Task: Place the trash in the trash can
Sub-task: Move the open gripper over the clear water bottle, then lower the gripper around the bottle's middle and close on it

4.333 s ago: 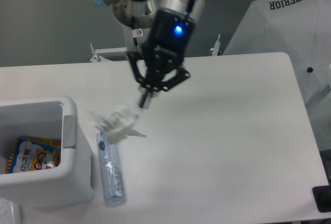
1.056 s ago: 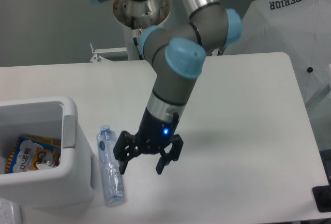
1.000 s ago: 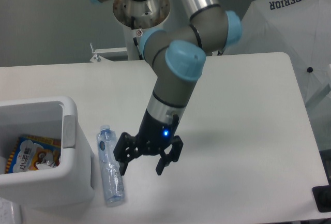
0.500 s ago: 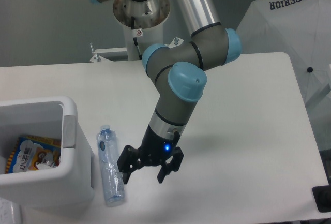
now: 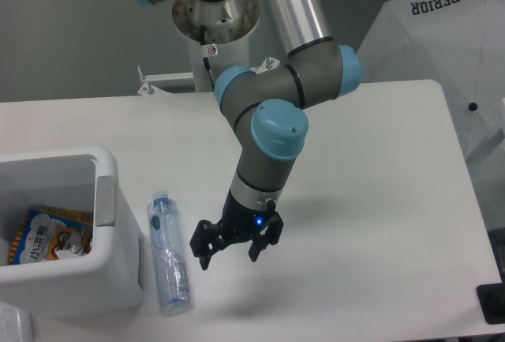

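Observation:
A clear crushed plastic bottle (image 5: 170, 257) with a pale blue cap lies on the white table, lengthwise beside the right wall of the white trash can (image 5: 110, 235). My gripper (image 5: 230, 257) hangs low over the table just right of the bottle's lower half. Its fingers are spread open and empty, not touching the bottle. The crumpled wrapper is not visible on the table. Inside the can lies a colourful printed packet (image 5: 49, 236).
A white cover printed with the word SUPERIOR (image 5: 442, 50) stands past the table's right edge. A dark object (image 5: 493, 302) sits at the lower right corner. The arm's base (image 5: 213, 18) rises behind the table's far edge.
The wrapper that hung under the shut gripper has left the table. The arm then came down and now hovers open beside the bottle, its wrist turned slightly over the last second.

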